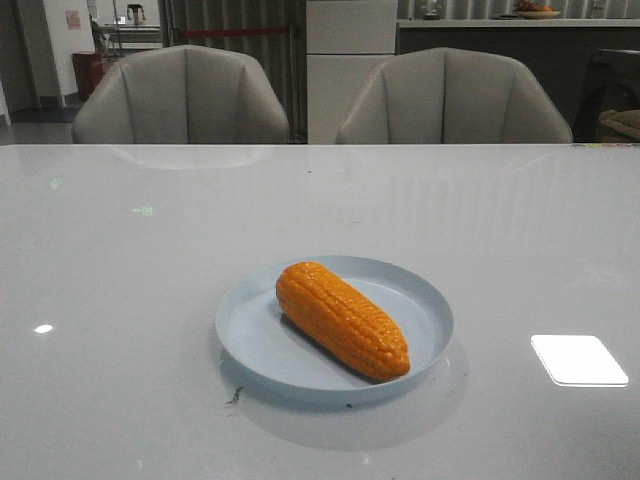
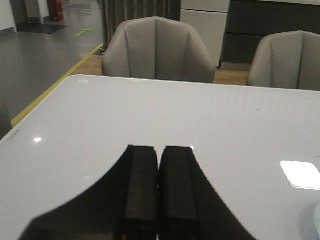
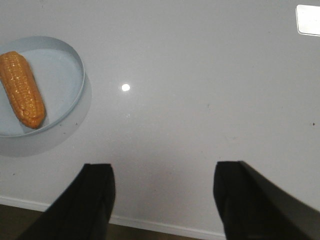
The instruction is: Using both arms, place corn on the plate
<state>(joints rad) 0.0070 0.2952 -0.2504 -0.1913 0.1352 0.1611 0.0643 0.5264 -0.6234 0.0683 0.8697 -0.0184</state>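
Note:
The orange corn (image 1: pixel 343 317) lies diagonally on the pale blue plate (image 1: pixel 260 345) near the middle front of the white table. In the right wrist view the corn (image 3: pixel 21 88) rests on the plate (image 3: pixel 70 60) off to one side, well away from the fingers. My right gripper (image 3: pixel 165 172) is open and empty above the table's near edge. My left gripper (image 2: pixel 160 150) is shut and empty above bare table; the plate's rim barely shows in the left wrist view (image 2: pixel 317 220). Neither gripper shows in the front view.
Two grey chairs (image 1: pixel 185 95) (image 1: pixel 450 98) stand behind the table's far edge. A bright light reflection (image 1: pixel 578 360) lies on the table at the right. The table's front edge (image 3: pixel 165 227) runs just under my right fingers.

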